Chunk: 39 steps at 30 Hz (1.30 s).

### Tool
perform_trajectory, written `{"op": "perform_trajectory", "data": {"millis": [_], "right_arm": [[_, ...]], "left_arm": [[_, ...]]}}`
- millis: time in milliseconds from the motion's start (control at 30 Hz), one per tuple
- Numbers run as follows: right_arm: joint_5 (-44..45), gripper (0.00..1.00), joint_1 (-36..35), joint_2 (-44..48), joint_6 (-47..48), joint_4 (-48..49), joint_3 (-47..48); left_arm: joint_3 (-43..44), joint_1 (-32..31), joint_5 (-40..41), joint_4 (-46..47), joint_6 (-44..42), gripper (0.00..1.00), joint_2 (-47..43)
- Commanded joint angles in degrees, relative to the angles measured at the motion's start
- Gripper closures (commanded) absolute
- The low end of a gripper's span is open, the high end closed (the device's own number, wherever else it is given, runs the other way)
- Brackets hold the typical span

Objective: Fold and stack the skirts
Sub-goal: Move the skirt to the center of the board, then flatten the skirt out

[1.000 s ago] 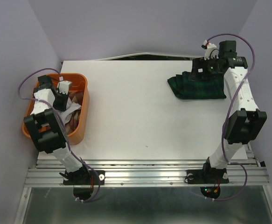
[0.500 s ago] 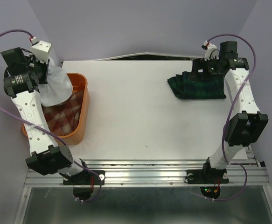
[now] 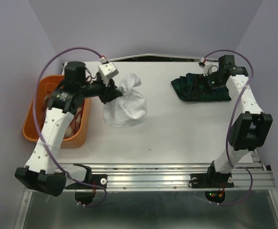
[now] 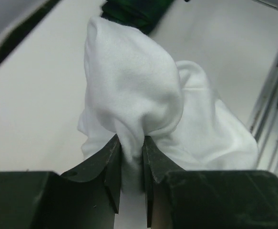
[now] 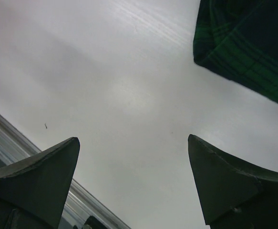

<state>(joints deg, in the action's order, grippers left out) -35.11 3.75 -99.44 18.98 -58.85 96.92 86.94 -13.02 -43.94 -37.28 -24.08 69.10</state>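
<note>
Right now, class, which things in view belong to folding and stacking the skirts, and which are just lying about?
Job:
white skirt, held in the left pincer
green plaid skirt, on the table
red plaid skirt, in the basket

Lying about:
basket

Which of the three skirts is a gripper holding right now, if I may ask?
The plain white skirt, pinched by the left gripper. The green plaid skirt lies free on the table; the red plaid skirt sits in the orange basket.
</note>
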Motion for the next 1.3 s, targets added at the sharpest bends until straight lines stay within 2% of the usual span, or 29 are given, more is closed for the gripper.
{"op": "perform_trajectory", "data": {"millis": [0,67,167,333,433,467,500,533,567,600,633,767,833,933,1067,1267], "right_arm": [[-4.52,0.0,0.21,4.16,3.95,-4.08,-6.29],[-4.53,0.0,0.21,5.74,4.04,-3.47,-11.2],[-5.4,0.03,0.21,7.24,4.66,-2.33,-15.44],[-10.58,0.1,-0.49,10.23,4.57,0.22,-24.65],[-10.77,0.11,-1.63,10.49,3.7,2.5,-29.05],[-10.59,0.11,-1.64,10.58,3.52,3.03,-29.68],[-10.33,0.11,-1.64,10.75,3.0,3.82,-30.3],[-10.33,0.11,-1.64,10.93,2.64,4.09,-30.48],[-9.98,0.11,-1.64,11.28,2.29,4.44,-30.74],[-10.15,0.11,-1.64,11.72,1.16,4.97,-31.09],[-10.85,0.12,-2.16,11.98,0.19,5.49,-32.4],[-10.16,0.14,-5.67,13.65,-5.69,11.28,-37.32],[-7.71,0.14,-9.17,14.18,-8.94,17.94,-41.37],[-7.51,0.14,-11.47,13.22,-13.0,25.08,-43.92],[-8.3,0.16,-15.96,7.69,-13.1,27.2,-41.12],[-2.61,0.13,-23.59,3.99,-8.62,31.95,-40.67]], "left_arm": [[-8.43,-7.44,-5.89,11.15,6.84,0.91,3.84],[-13.52,-12.09,-3.88,17.02,10.08,0.89,5.16],[-15.92,-15.81,-0.09,21.01,11.51,0.84,10.6],[-9.0,-15.99,-10.34,17.78,10.98,0.86,26.92],[-3.38,-15.99,-7.84,15.23,14.58,0.68,35.97],[-2.66,-15.99,-5.65,15.65,15.71,0.61,36.97],[-2.91,-15.99,-0.15,17.66,18.08,0.52,36.55],[-3.43,-15.9,2.0,17.68,18.53,0.38,35.59],[-3.79,-15.81,3.93,19.59,18.97,0.36,34.36],[-4.31,-15.2,6.13,20.48,19.59,0.21,31.48],[-5.54,-14.68,6.67,21.97,19.94,0.02,29.71],[-9.57,-12.57,9.84,21.29,17.77,0.02,22.32],[-13.61,-11.69,10.89,20.49,17.05,0.02,18.29],[-19.42,-8.0,7.13,21.1,18.97,0.03,13.18],[-28.38,-3.34,3.52,22.69,21.0,0.06,10.09],[-32.35,-1.75,1.76,22.6,17.14,0.06,9.03]]}}
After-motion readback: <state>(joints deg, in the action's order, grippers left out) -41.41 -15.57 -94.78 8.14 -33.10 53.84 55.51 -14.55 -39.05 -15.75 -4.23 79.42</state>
